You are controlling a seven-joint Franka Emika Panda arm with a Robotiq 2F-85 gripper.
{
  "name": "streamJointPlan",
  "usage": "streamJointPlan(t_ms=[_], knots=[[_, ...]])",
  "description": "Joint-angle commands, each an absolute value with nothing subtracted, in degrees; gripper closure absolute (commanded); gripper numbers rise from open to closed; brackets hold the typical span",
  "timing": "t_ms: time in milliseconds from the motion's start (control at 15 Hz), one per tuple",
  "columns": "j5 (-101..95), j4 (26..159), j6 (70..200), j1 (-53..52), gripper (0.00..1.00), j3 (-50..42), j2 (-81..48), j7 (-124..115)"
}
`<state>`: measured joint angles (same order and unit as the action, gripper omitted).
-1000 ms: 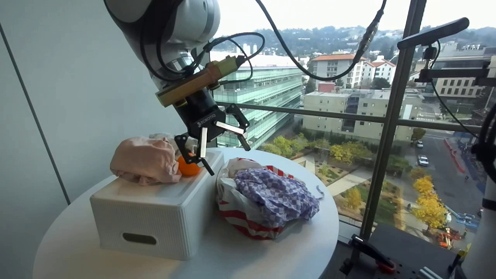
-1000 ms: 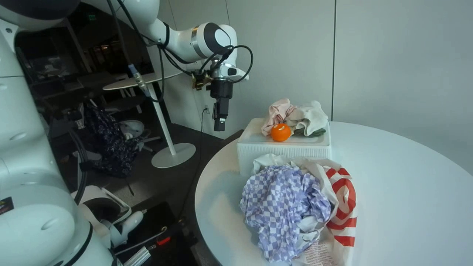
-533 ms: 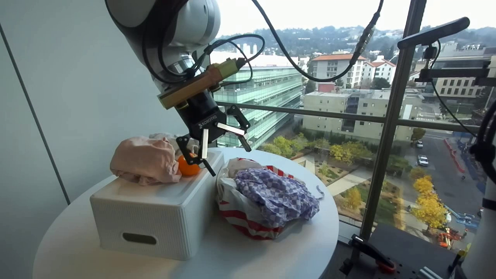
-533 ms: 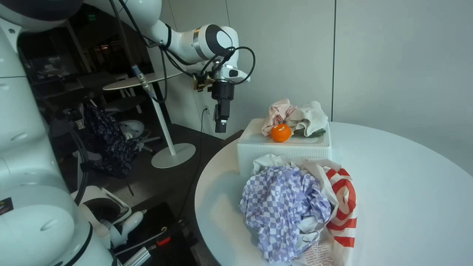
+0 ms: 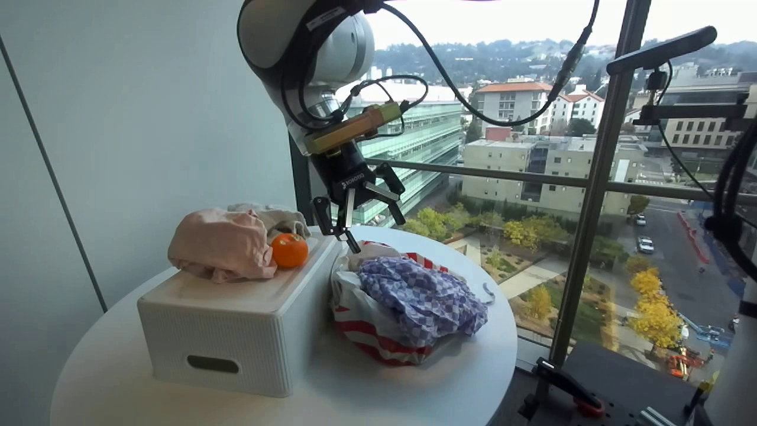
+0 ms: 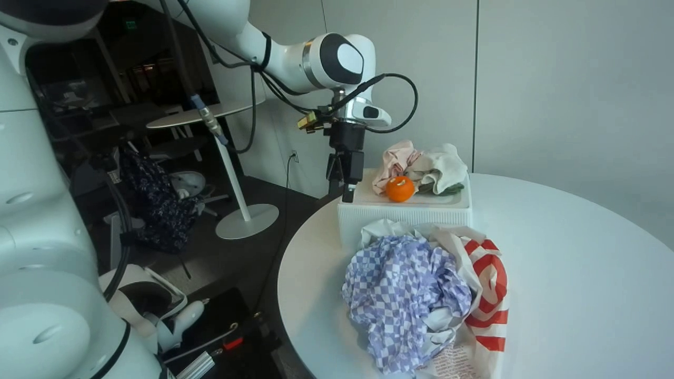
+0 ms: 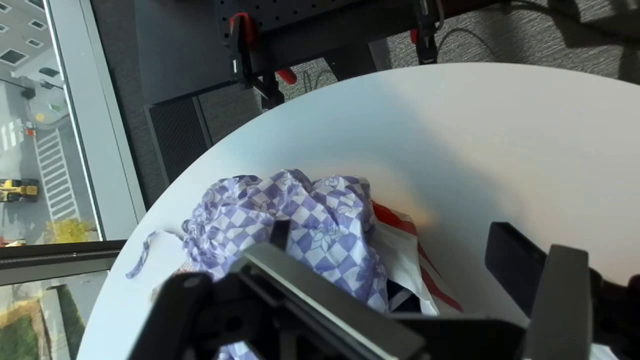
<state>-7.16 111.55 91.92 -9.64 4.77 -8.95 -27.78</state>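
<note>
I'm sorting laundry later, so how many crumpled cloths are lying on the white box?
2. A pink cloth and an off-white cloth lie side by side on the white box, next to the orange fruit. Another could be hidden underneath.

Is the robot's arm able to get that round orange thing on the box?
Probably yes: the gripper is open and empty, and nothing lies over the orange thing. But the pink cloth and pale cloth crowd it, so that may be tricky.
</note>
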Motion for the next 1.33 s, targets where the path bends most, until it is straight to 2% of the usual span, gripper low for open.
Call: streamJointPlan(t_ms=[0, 333, 733, 1267], knots=[[-2.3, 115.3, 97.2, -5.0, 0.00, 2.5, -7.1, -17.6], [-0.3, 123.5, 105.6, -0.8, 0.00, -0.7, -4.7, -15.3], [-8.3, 138.4, 128.0, 1.2, 0.00, -3.6, 1.5, -23.0], [-6.5, 146.1, 139.6, 5.4, 0.00, -6.0, 1.1, -22.1]])
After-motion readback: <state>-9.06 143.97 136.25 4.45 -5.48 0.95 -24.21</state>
